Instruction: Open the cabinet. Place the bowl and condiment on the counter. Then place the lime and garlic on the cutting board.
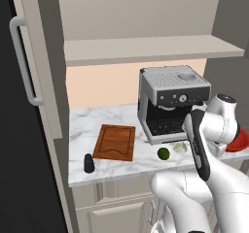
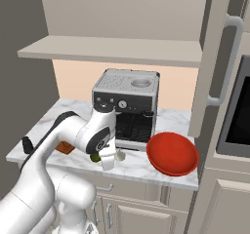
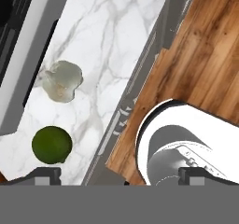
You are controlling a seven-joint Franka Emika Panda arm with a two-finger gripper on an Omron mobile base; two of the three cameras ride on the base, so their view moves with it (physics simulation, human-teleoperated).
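The cabinet [image 1: 146,50] stands open, its inner shelf bare. On the counter [image 1: 92,120] lie the cutting board [image 1: 115,142], the black condiment [image 1: 88,163] near the front edge, the lime [image 1: 163,153] and the garlic [image 1: 180,147]. The red bowl [image 2: 172,153] rests at the counter's right end. My gripper [image 2: 108,164] hangs open over the counter's front edge, pointing down, close to the lime [image 2: 95,156] and garlic [image 2: 120,155]. In the hand view the gripper [image 3: 120,175] holds nothing; the lime [image 3: 52,144] sits by one fingertip and the garlic [image 3: 62,80] lies farther ahead.
A silver coffee machine [image 1: 170,101] stands behind the lime and garlic. The open cabinet doors [image 1: 29,57] [image 2: 217,57] jut out at both sides. Lower cabinets [image 2: 122,208] sit under the counter. A dark oven front [image 2: 239,111] is at the right.
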